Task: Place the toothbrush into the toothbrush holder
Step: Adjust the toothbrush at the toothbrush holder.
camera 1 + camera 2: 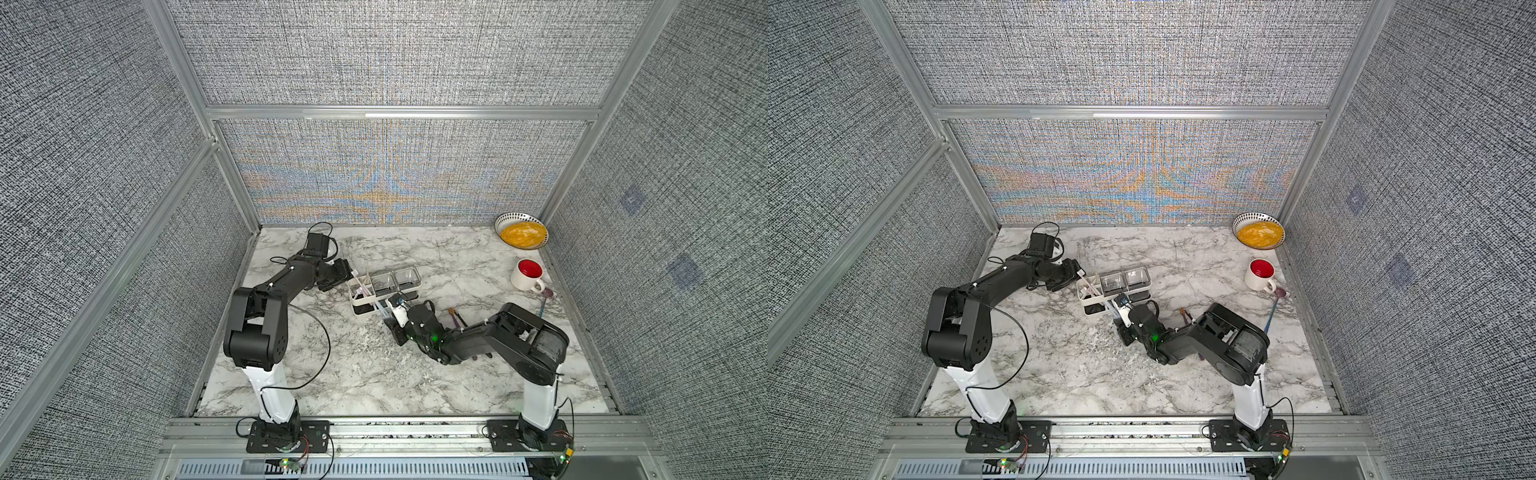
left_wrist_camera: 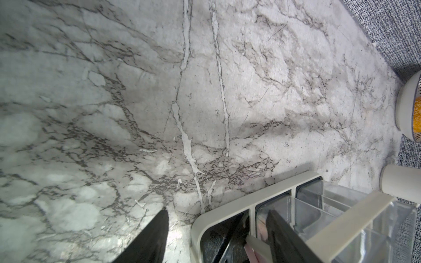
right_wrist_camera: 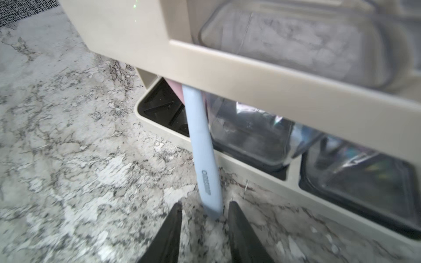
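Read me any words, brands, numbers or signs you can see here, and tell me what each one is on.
Dark print along the handle of the blue toothbrush: too blurred to read.
No text shows on the toothbrush holder, the mug or the bowl.

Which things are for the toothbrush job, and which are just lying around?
For the job:
blue toothbrush
white toothbrush holder
right gripper
left gripper

Just lying about:
white mug with a red inside
patterned bowl of yellow stuff
blue-handled utensil beside the mug
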`<action>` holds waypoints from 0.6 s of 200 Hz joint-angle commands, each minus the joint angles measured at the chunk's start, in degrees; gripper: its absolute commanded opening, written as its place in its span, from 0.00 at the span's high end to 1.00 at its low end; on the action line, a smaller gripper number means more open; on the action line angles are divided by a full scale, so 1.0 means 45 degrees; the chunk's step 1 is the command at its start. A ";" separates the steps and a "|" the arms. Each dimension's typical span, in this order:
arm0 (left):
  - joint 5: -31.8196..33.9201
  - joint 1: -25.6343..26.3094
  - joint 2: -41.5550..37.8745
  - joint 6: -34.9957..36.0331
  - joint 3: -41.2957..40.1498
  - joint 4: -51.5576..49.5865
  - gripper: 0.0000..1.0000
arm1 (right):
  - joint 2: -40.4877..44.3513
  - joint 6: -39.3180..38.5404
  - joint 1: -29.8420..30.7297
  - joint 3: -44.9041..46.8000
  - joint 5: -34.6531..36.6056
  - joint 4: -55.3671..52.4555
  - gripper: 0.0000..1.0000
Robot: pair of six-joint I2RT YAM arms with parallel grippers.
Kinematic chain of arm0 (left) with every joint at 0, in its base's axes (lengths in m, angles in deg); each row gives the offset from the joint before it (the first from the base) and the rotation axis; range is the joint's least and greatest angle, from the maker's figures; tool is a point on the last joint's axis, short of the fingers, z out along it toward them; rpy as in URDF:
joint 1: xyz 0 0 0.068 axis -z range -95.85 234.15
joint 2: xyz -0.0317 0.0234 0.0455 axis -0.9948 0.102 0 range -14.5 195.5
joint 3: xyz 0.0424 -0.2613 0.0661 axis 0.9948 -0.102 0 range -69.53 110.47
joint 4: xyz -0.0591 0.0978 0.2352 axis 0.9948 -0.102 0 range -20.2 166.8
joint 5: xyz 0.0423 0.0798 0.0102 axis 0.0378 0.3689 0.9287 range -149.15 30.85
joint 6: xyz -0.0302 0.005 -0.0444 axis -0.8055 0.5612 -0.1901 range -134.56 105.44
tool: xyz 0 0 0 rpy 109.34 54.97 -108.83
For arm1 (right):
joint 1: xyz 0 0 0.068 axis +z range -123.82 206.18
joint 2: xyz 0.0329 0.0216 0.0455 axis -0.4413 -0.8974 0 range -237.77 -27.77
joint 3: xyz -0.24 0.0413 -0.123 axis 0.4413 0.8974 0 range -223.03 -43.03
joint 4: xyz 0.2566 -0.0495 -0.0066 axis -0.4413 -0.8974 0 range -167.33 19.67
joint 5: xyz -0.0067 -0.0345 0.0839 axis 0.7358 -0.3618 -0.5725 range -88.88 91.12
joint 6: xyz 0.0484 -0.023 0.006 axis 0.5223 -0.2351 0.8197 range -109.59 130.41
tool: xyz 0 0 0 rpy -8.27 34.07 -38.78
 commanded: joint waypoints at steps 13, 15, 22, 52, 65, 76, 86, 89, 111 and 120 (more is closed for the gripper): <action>0.0035 0.0001 -0.0126 0.0140 -0.0005 -0.0214 0.29 | -0.0728 -0.0321 -0.0022 -0.0778 0.0359 0.0334 0.64; 0.0025 -0.0003 -0.0126 0.0140 -0.0019 -0.0214 0.29 | -0.0766 -0.0321 -0.0026 -0.0809 0.0359 0.0329 0.64; -0.0002 0.0022 -0.0126 0.0123 -0.0024 -0.0214 0.29 | -0.0851 -0.0306 -0.0027 -0.0871 0.0359 0.0375 0.66; -0.0043 0.0096 -0.0126 0.0102 -0.0082 -0.0214 0.29 | -0.1120 -0.0145 -0.0026 -0.0938 0.0418 0.0713 0.76; -0.0053 0.0148 -0.0125 0.0082 -0.0099 -0.0214 0.29 | -0.1152 -0.0061 -0.0017 -0.0996 0.0362 0.0829 0.79; -0.0063 0.0208 -0.0107 0.0063 -0.0102 -0.0232 0.29 | -0.1194 -0.0020 -0.0027 -0.1044 0.0322 0.0929 0.82; -0.0079 0.0233 -0.0107 0.0062 -0.0105 -0.0233 0.29 | -0.1226 -0.0003 -0.0013 -0.1114 0.0273 0.0988 0.83; -0.0067 0.0238 -0.0107 0.0062 -0.0114 -0.0233 0.29 | -0.1242 -0.0019 -0.0011 -0.1143 0.0263 0.1000 0.83; -0.0082 0.0272 -0.0107 0.0062 -0.0121 -0.0270 0.29 | -0.1274 -0.0029 -0.0008 -0.1332 0.0116 0.1049 0.85; -0.0048 0.0270 -0.0126 0.0062 -0.0141 -0.0287 0.29 | -0.1257 0.0008 -0.0008 -0.1372 0.0093 0.1076 0.86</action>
